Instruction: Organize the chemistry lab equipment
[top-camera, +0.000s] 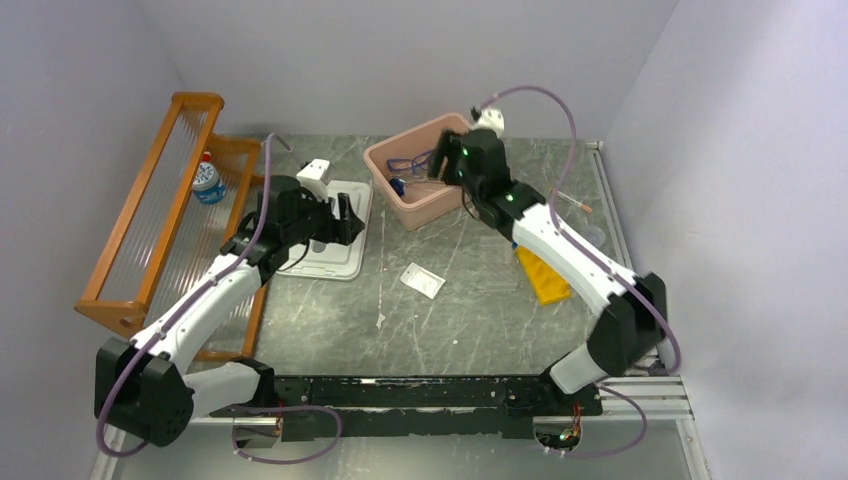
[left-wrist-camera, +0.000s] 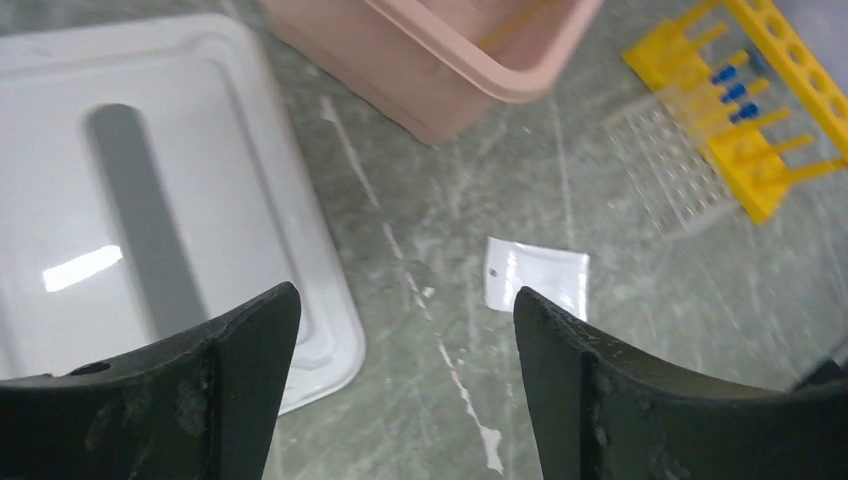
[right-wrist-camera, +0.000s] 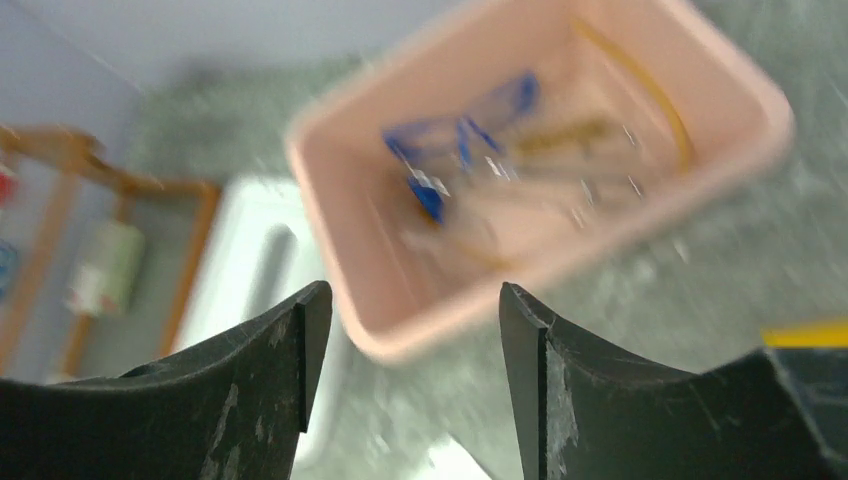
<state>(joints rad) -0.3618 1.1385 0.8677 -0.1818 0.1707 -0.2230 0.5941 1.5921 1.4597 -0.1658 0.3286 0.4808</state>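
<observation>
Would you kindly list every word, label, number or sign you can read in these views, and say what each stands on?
No text can be read in any view.
Label on the small bottle on the orange shelf: too small from above, blurred in the right wrist view.
The white packet: no print visible.

The pink bin (top-camera: 432, 206) apparently holds safety glasses (top-camera: 410, 163)
</observation>
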